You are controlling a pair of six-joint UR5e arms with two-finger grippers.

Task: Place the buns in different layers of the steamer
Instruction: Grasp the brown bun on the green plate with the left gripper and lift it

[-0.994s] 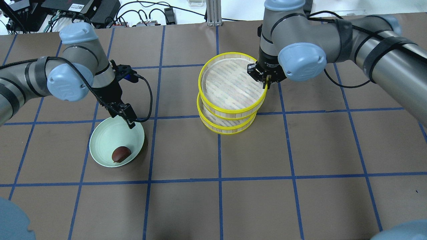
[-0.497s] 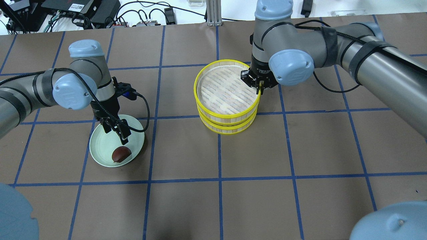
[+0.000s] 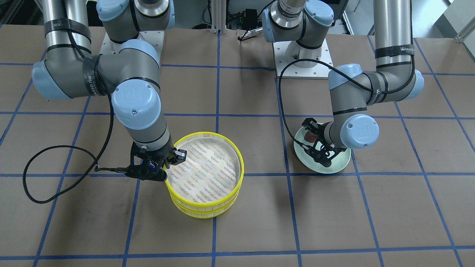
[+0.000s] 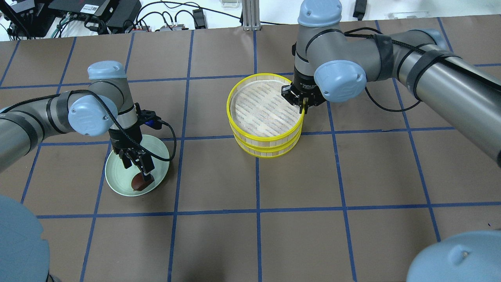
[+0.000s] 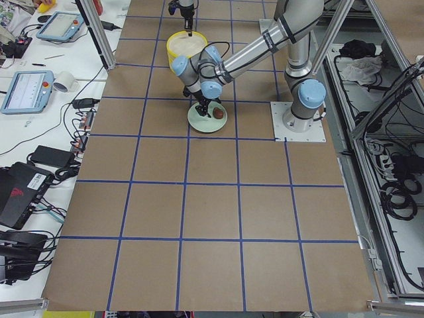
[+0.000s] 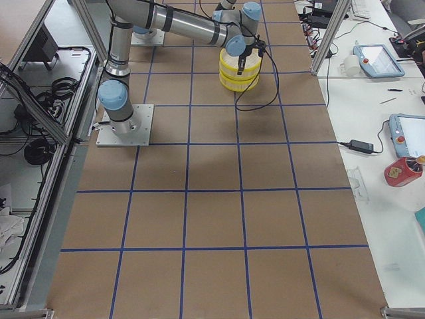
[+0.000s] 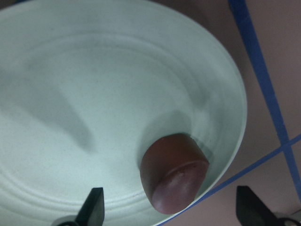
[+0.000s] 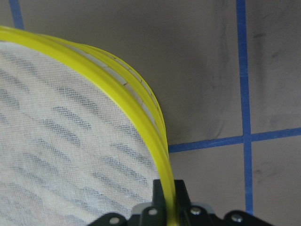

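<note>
The steamer [image 4: 266,117] stands mid-table as two yellow-rimmed layers, the upper one nearly lined up over the lower. No bun shows on its woven floor [image 8: 56,141]. My right gripper [image 4: 303,105] is shut on the upper layer's yellow rim [image 8: 117,89], one finger inside and one outside. A dark brown bun [image 4: 141,182] lies at the near edge of a pale green plate [image 4: 117,178]. My left gripper [image 4: 137,169] hangs open just above the plate. Its fingertips [image 7: 94,207] straddle the brown bun [image 7: 174,172] without touching it.
A black cable [image 4: 169,133] loops from my left wrist over the plate's right side. Another cable [image 3: 37,174] hangs in a loop from the right arm. Electronics and wires [image 4: 98,15] line the far table edge. Blue tape lines grid the brown tabletop.
My right gripper carried the upper layer left and down until it lined up over the lower one. My left gripper dropped over the plate, closing in on the brown bun.
</note>
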